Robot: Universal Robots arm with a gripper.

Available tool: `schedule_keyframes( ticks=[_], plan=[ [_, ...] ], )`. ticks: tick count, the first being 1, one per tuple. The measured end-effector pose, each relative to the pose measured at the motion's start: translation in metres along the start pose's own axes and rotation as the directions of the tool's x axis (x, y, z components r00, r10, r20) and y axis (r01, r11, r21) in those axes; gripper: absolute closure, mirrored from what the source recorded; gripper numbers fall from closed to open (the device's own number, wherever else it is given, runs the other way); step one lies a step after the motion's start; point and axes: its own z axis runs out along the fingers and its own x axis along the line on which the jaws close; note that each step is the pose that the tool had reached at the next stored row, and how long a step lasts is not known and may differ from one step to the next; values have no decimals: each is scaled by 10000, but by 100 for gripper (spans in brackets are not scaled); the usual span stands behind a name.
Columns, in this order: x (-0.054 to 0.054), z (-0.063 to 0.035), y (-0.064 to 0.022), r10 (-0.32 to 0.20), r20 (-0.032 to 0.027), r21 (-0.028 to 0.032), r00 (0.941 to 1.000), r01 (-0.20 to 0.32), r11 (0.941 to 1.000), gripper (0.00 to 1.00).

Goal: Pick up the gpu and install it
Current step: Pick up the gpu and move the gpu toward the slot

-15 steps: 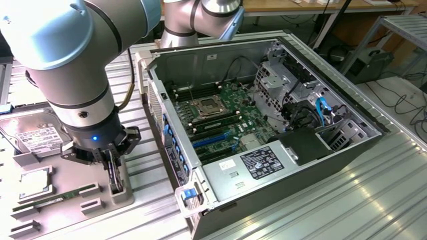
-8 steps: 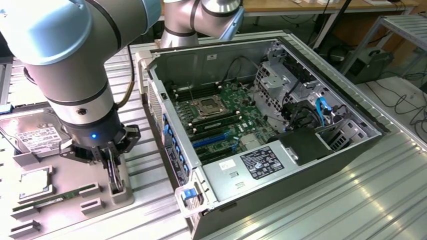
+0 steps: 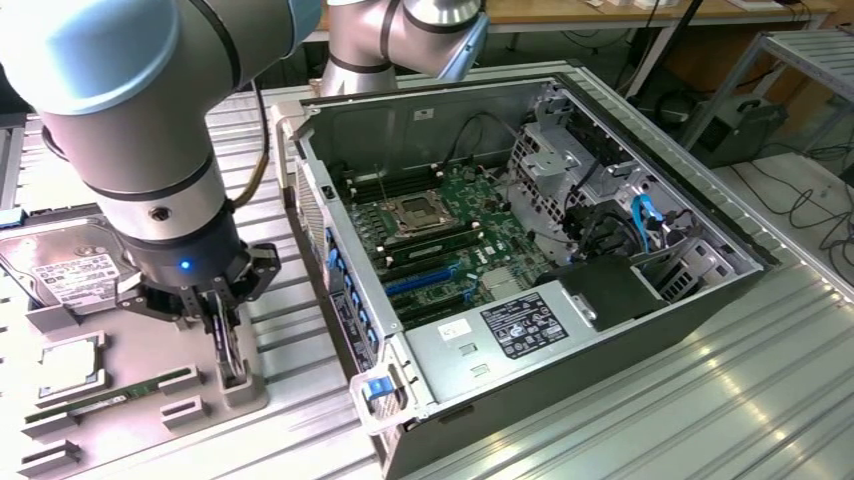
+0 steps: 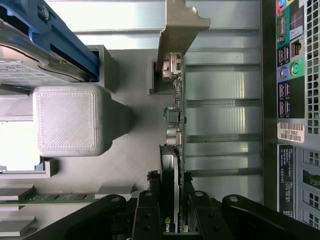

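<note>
gpu upright on edge in slot of grey holder tray, just beside open computer case on bench. Tool clamped on gpu from above. Same tray: hard drive with white label, memory stick. Case holds motherboard; black label, writing unreadable.

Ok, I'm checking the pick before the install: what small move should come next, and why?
Probably a short straight lift. The fingers clamp both faces of the gpu, which stands on edge in its grey holder beside the case; pulling straight up should free it without twisting.
</note>
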Motion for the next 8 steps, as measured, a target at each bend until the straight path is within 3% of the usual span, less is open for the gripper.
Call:
schedule_keyframes(
  ticks=[8],
  plan=[
    [-3, -97, 4, 0, -1, -1, 10000, 0, 10000, 73]
  ],
)
